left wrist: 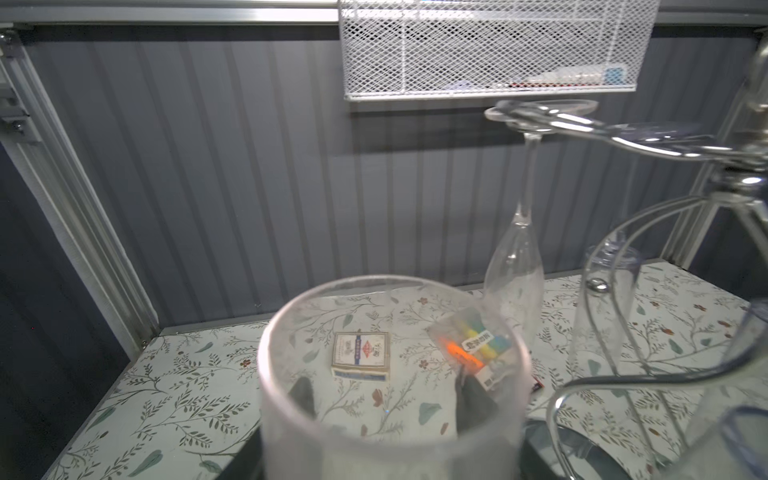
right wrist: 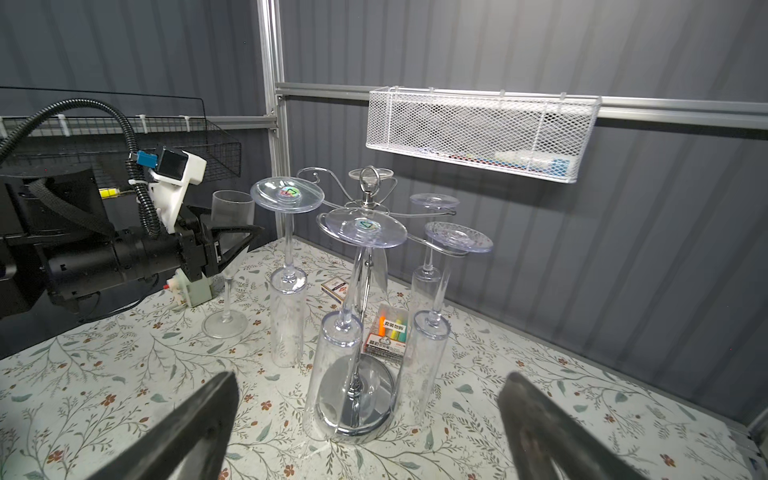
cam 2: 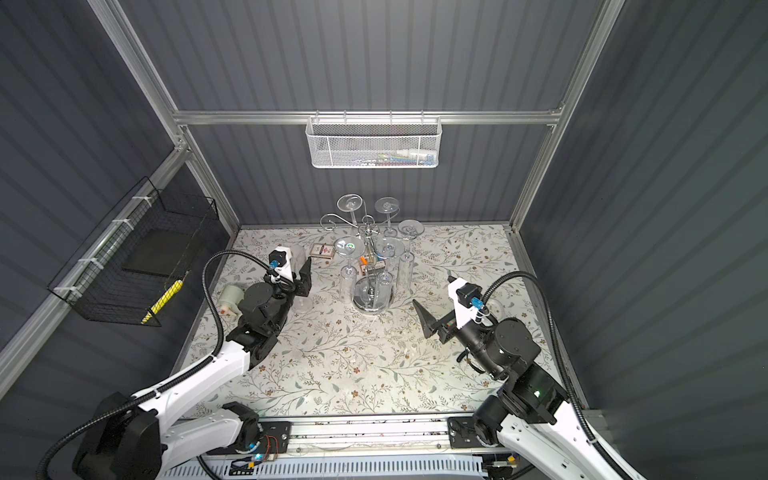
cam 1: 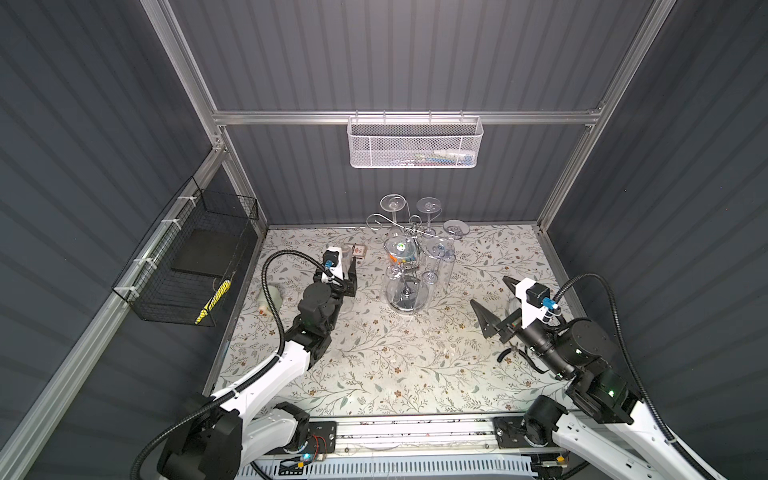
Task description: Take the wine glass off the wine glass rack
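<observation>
Floral-covered table (cam 1: 374, 365) with the wine glass rack (right wrist: 368, 395) standing toward the back centre, its chrome disc base flat on the cloth. Five glasses (right wrist: 286, 291) hang bowl-down from the scroll arms; one scroll arm (cam 1: 376, 221), on the side facing the left arm, is bare. Left gripper (right wrist: 237, 239) sits beside the rack on that side, well clear of the wire, jaws partly closed around the lower bowl of the wine glass (right wrist: 232, 212). That glass is off the rack, upright, mouth up; its foot is still in the air above the table. In the left wrist view the fingers (left wrist: 473, 399) show dark through the clear wall, one on each side. Right gripper (cam 1: 488, 289) hangs near the other side of the rack, jaws spread wide, nothing in them, touching nothing. A small printed box (left wrist: 360, 351) and a packet of highlighters (right wrist: 386, 332) lie on the table behind the rack. Judgement: the removal itself looks done; what seems left is to lower the glass onto the table, let go without tipping it and draw the left arm back clear.
</observation>
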{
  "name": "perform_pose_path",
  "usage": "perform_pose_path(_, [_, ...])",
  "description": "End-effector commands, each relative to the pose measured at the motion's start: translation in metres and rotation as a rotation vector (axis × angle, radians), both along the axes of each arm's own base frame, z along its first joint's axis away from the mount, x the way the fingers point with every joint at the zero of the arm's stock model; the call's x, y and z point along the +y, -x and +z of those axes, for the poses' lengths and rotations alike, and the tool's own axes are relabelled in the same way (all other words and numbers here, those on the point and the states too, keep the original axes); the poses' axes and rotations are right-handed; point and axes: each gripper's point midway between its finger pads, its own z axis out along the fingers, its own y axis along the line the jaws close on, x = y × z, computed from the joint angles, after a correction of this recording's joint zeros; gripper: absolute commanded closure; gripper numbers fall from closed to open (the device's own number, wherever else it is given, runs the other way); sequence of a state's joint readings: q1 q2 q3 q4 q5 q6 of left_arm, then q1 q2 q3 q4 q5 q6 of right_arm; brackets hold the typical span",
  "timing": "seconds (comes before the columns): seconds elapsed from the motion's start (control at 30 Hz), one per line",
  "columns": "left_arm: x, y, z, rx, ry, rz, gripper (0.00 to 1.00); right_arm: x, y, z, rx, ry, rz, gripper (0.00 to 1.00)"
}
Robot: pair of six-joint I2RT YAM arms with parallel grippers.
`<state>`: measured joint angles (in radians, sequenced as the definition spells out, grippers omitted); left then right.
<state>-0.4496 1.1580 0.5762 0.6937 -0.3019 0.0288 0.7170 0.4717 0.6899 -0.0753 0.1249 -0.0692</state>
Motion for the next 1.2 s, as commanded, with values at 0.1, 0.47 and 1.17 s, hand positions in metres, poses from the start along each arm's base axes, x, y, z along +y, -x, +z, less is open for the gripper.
perform_pose_path(0.1, [0.008,-0.028,0.004,-0.114,0.110,-0.031,0.56,-0.012,-0.011,-0.005,0.005,-0.008,-0.093,0.01])
perform_pose_path(0.47, [0.001,-0.084,-0.026,-0.175,0.136,-0.070,0.56,-0.010,-0.038,-0.027,0.046,0.010,-0.163,0.01])
perform_pose_path(1.17, [-0.005,-0.122,-0.060,-0.215,0.139,-0.107,0.57,-0.006,-0.066,-0.052,0.136,-0.031,-0.156,0.01])
